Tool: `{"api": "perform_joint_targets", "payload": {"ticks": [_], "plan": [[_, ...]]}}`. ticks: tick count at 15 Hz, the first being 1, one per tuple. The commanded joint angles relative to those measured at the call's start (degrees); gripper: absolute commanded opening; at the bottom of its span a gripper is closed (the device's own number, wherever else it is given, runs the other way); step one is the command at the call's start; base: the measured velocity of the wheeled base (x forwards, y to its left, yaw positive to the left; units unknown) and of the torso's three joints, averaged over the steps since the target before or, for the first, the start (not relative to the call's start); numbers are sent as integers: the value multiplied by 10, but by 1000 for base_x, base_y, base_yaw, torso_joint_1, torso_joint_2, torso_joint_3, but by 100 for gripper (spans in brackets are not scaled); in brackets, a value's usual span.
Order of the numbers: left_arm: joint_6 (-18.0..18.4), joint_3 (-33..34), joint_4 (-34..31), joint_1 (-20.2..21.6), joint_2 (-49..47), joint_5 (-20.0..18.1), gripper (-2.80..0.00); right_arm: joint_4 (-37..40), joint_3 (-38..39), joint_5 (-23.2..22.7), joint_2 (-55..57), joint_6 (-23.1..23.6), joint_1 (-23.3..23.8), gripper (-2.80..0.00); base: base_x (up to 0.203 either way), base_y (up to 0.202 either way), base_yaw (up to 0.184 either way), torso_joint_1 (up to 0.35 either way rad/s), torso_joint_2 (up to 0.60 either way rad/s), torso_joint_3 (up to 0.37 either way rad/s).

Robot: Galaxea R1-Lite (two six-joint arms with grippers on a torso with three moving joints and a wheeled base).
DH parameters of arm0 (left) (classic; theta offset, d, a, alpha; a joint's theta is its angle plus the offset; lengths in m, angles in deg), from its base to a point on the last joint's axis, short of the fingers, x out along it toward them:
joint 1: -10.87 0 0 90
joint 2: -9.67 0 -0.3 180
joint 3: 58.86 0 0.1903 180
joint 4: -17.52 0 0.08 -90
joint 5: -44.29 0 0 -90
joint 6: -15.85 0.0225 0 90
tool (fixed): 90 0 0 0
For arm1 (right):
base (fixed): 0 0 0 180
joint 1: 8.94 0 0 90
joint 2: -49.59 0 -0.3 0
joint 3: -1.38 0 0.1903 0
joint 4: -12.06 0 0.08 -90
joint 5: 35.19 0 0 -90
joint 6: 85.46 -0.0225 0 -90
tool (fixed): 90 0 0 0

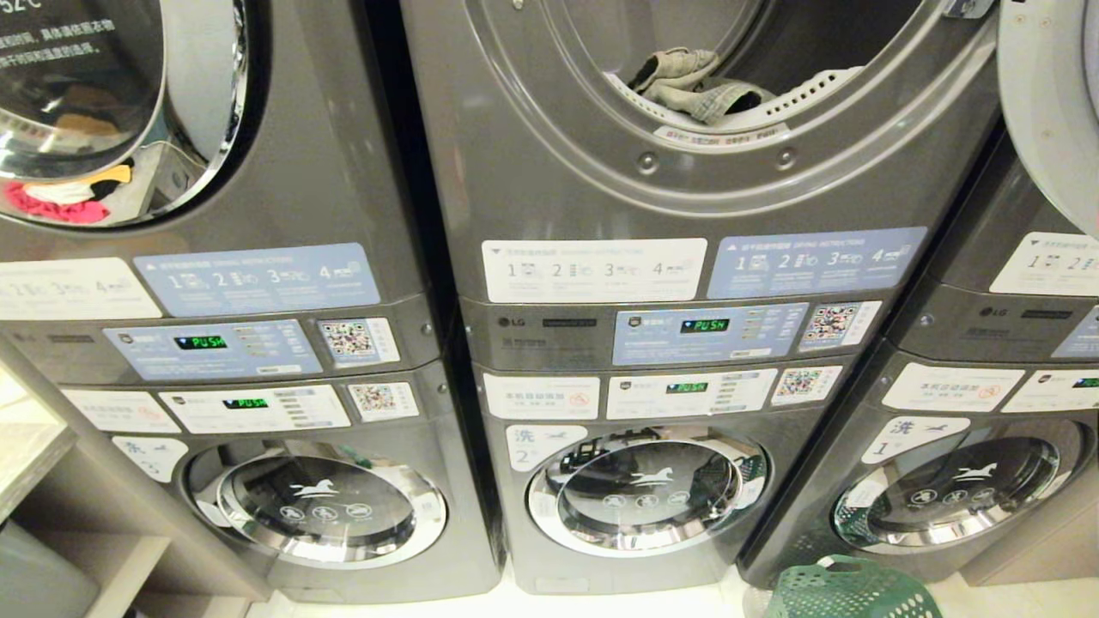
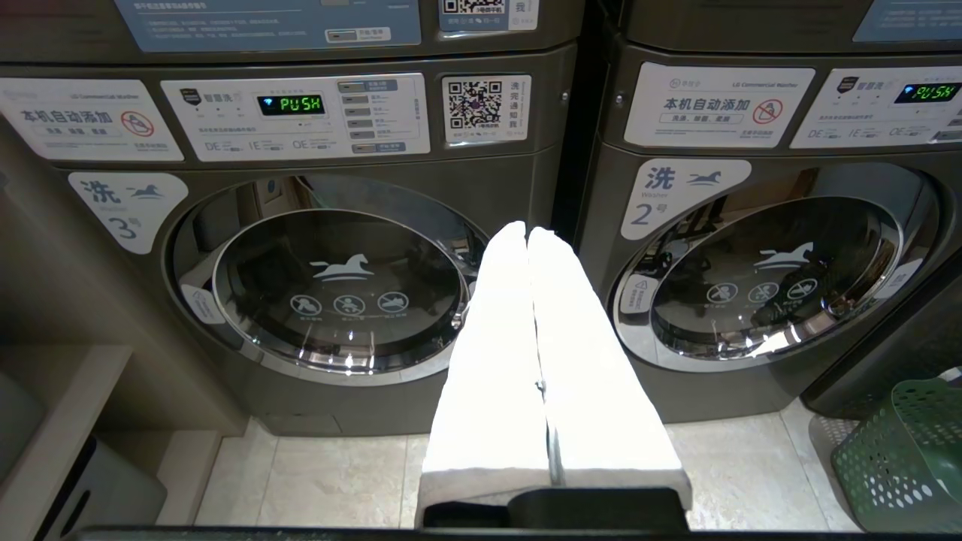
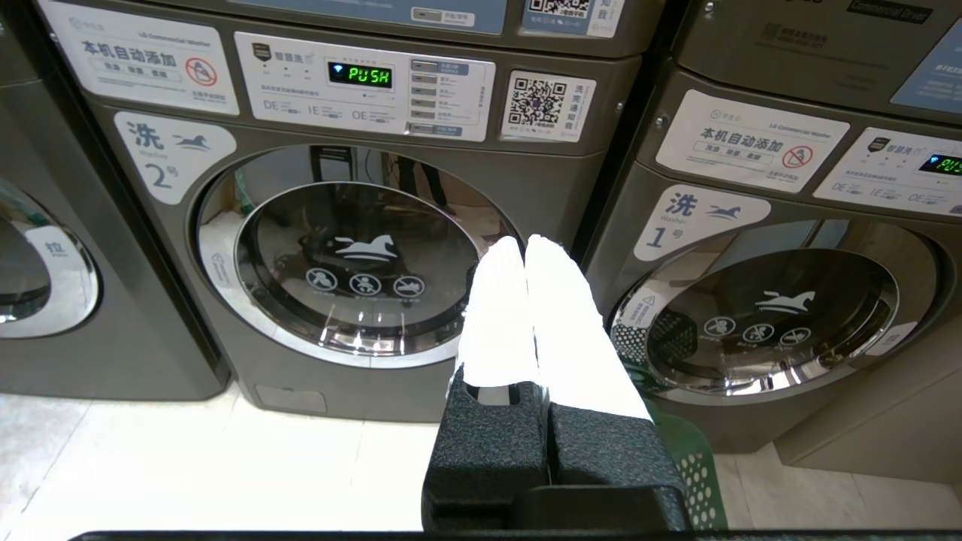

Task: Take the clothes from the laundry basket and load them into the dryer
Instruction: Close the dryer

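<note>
The dryer (image 1: 549, 154) stands at the top centre of the head view, its round door (image 1: 1052, 112) swung open to the right. Pale grey-green clothes (image 1: 695, 86) lie in the drum's mouth, on the white perforated rim. The green laundry basket (image 1: 846, 592) sits on the floor at the bottom right; its inside is hidden. Neither arm shows in the head view. My left gripper (image 2: 526, 229) is shut and empty, low in front of washers 3 and 2, with the basket (image 2: 902, 451) off to its side. My right gripper (image 3: 524, 240) is shut and empty, low in front of washer 2, with the basket off to its right.
A second dryer (image 1: 103, 94) at the left has its door closed, with yellow and pink garments behind the glass. Three washers (image 1: 644, 489) with closed chrome doors fill the lower row. A low shelf (image 1: 34, 455) stands at the far left on a pale tiled floor (image 2: 316, 481).
</note>
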Motion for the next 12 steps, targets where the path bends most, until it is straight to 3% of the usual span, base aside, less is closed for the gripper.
{"api": "perform_joint_targets", "payload": {"ticks": [1, 8, 12], "plan": [[2, 0, -1, 0, 0, 0, -280, 0, 0, -1, 1, 0, 0, -280, 0, 0, 0, 0, 0, 0], [0, 1, 0, 0, 0, 1, -280, 0, 0, 0, 1, -7, 0, -280, 0, 0, 0, 0, 0, 0], [-1, 0, 0, 0, 0, 1, -280, -8, 0, -3, 1, 33, 0, -280, 0, 0, 0, 0, 0, 0]]}}
